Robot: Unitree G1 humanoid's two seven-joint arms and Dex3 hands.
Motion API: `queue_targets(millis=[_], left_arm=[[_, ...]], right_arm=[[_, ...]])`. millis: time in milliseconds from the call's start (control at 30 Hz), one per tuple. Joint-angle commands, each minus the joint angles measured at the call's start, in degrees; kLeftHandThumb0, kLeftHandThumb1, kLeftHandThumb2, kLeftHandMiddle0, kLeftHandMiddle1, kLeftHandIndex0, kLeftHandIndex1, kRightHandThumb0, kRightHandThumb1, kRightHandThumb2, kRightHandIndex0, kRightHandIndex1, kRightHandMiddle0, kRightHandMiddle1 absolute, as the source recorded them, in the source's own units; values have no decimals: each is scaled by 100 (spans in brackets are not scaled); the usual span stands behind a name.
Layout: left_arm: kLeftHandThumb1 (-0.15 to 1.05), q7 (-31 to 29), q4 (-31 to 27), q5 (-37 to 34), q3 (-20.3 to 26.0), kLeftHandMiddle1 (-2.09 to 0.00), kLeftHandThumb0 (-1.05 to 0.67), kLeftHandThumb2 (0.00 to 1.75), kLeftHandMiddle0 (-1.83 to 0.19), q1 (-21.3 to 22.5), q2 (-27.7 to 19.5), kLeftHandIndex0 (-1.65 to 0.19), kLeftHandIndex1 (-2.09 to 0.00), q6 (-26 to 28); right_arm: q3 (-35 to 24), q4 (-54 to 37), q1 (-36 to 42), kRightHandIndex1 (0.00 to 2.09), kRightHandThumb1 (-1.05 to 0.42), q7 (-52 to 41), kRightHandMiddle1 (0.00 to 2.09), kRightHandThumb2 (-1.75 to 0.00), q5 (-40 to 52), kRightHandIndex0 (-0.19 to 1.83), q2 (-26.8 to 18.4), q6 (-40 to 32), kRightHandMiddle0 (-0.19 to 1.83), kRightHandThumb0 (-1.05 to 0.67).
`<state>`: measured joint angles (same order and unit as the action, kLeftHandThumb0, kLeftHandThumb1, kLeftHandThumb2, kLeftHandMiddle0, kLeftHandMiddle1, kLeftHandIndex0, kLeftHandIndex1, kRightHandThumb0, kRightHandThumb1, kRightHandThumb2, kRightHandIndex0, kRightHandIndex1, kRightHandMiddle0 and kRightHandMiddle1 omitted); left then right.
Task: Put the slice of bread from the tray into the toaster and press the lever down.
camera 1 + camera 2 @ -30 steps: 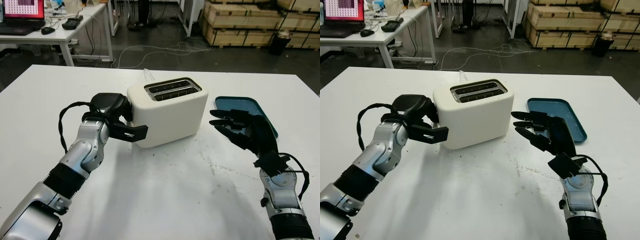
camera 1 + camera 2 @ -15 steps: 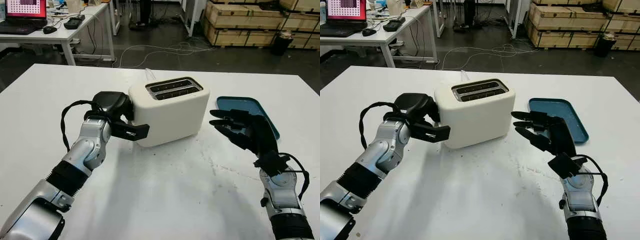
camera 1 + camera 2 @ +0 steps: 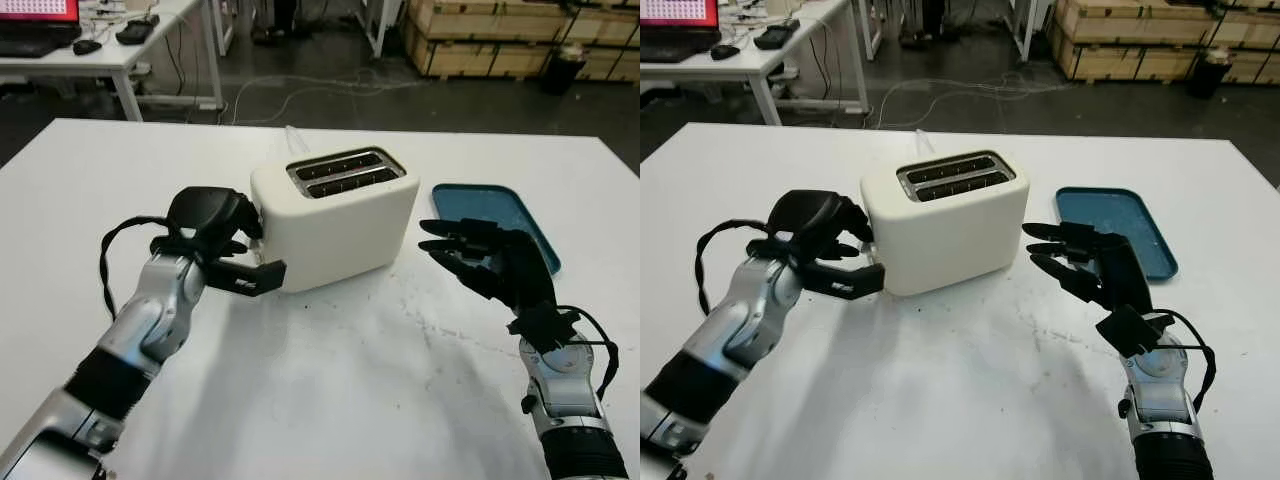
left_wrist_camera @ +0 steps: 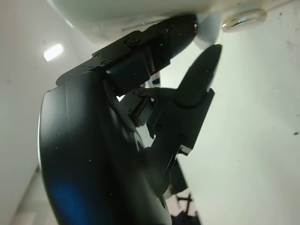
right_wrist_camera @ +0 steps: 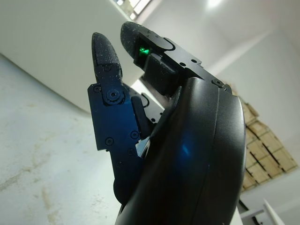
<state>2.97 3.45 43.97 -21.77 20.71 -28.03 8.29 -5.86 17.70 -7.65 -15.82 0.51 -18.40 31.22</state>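
The blue rectangular plastic tray (image 3: pixel 497 213) carries no bread, so loading into the cream two-slot toaster (image 3: pixel 335 214) appears complete; the left hand (image 3: pixel 222 240), fingers curled, draws back from the toaster's left end, where the lever presumably sits; the right hand (image 3: pixel 487 262) hovers open, right of the toaster.

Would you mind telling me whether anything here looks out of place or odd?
The white toaster sits askew on the table, and the blue tray holds no bread. The left hand is at the toaster's end.

Right hand (image 5: pixel 140 126) open, above white table (image 5: pixel 37 187)
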Motion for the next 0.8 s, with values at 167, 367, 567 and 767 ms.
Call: queue_targets(millis=[167, 367, 567, 767], left_arm=[[79, 334, -262, -261, -303, -133, -28, 0, -97, -136, 301, -128, -5, -1198], [78, 743, -328, -39, -211, -150, -30, 1, -98, -29, 183, -133, -6, -1190], [73, 1060, -399, 12, 128, -148, -24, 0, -100, 157, -97, -134, -6, -1372], [73, 1046, -291, 155, 531, -127, -27, 1, -104, 360, -271, -135, -6, -1478]], right_arm=[[87, -27, -17, 18, -92, 85, 0, -5, -63, 103, 34, -190, 97, -43], [115, -74, 16, 17, -92, 91, 0, -5, -50, 102, 47, -252, 97, -42], [141, -41, 19, 17, -92, 73, 0, -5, -57, 102, 46, -210, 97, -41], [203, -31, 28, 17, -92, 71, 0, -5, -57, 103, 65, -251, 98, -44]])
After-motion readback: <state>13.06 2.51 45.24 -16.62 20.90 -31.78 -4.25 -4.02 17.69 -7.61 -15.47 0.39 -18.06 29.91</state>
